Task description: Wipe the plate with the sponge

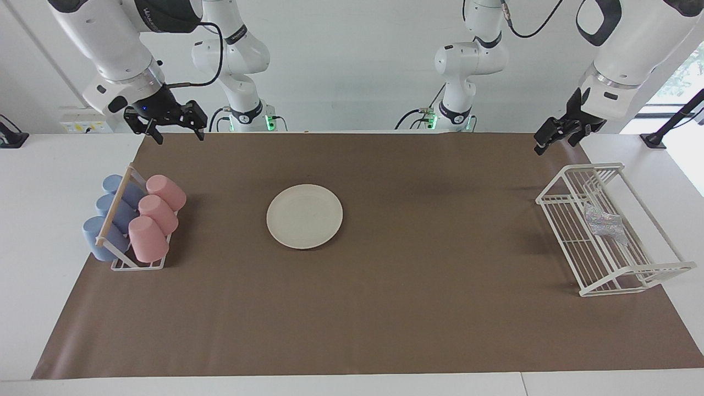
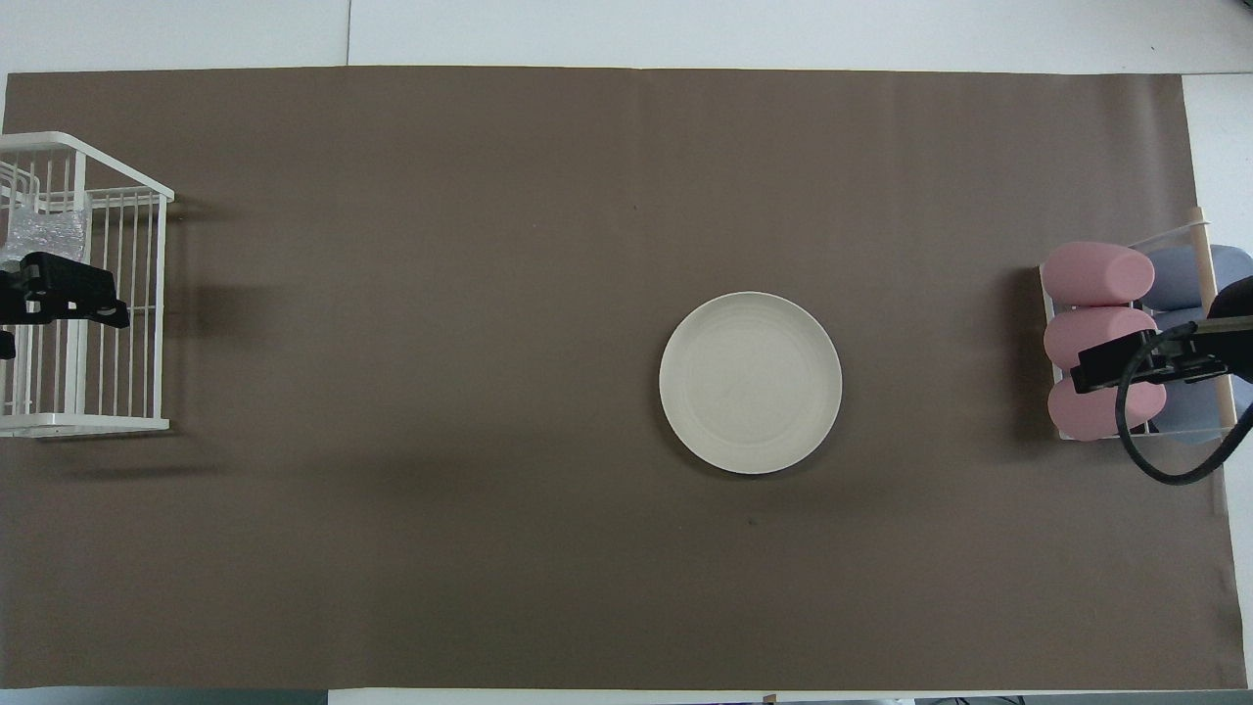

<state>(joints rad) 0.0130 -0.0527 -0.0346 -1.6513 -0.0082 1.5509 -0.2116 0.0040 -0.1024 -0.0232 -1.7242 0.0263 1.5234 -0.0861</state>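
Note:
The round cream-white plate (image 1: 304, 215) (image 2: 750, 382) lies flat on the brown mat, about mid-table and a little toward the right arm's end. The silvery, wrinkly sponge (image 1: 602, 223) (image 2: 44, 233) sits inside a white wire rack (image 1: 555, 193) (image 2: 147, 304) at the left arm's end. My left gripper (image 1: 553, 140) (image 2: 98, 304) hangs raised over that rack, open and holding nothing, clear of the sponge. Above the cup rack at the other end, my right gripper (image 1: 179, 132) (image 2: 1096, 367) is also open and empty, well up in the air.
A cup rack (image 1: 137, 265) (image 2: 1199, 225) with a wooden bar holds three pink cups (image 1: 158, 213) (image 2: 1096, 274) and three blue cups (image 1: 110, 220) at the right arm's end. The brown mat (image 1: 385, 319) covers most of the white table.

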